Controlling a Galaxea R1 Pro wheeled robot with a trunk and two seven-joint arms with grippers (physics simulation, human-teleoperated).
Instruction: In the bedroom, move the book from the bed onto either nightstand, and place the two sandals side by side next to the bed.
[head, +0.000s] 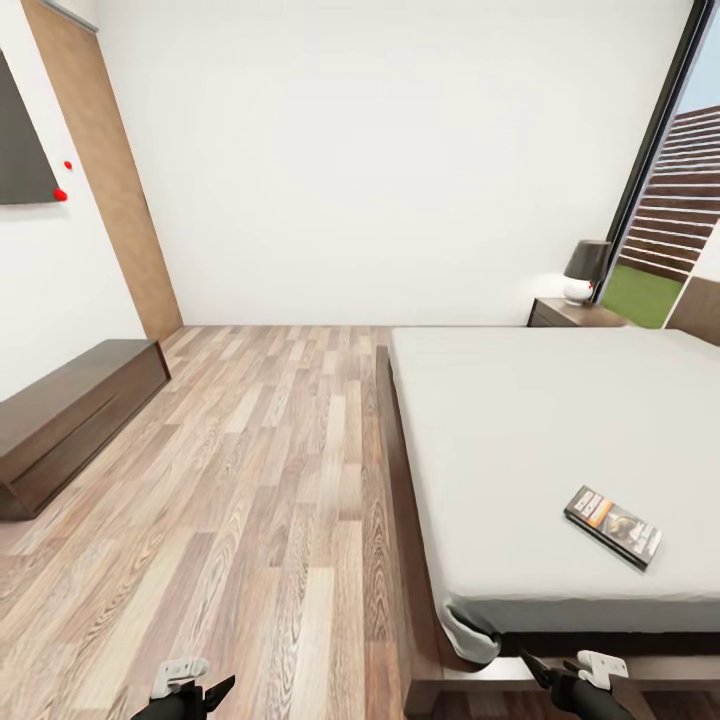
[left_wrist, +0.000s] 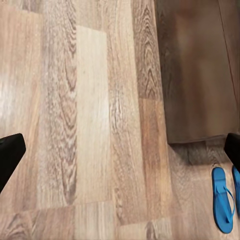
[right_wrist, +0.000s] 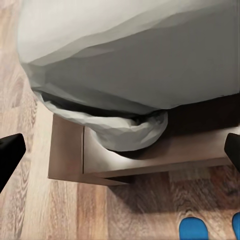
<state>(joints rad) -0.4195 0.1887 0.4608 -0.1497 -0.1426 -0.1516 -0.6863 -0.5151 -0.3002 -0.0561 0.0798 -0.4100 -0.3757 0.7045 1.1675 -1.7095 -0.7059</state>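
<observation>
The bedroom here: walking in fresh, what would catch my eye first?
Probably the big bed with its plain grey mattress, at the right of the head view, and the small dark book with an orange band lying near its foot end. After that, the bright blue sandals on the brown plank floor, seen in the left wrist view just past the corner of the bed frame.
</observation>
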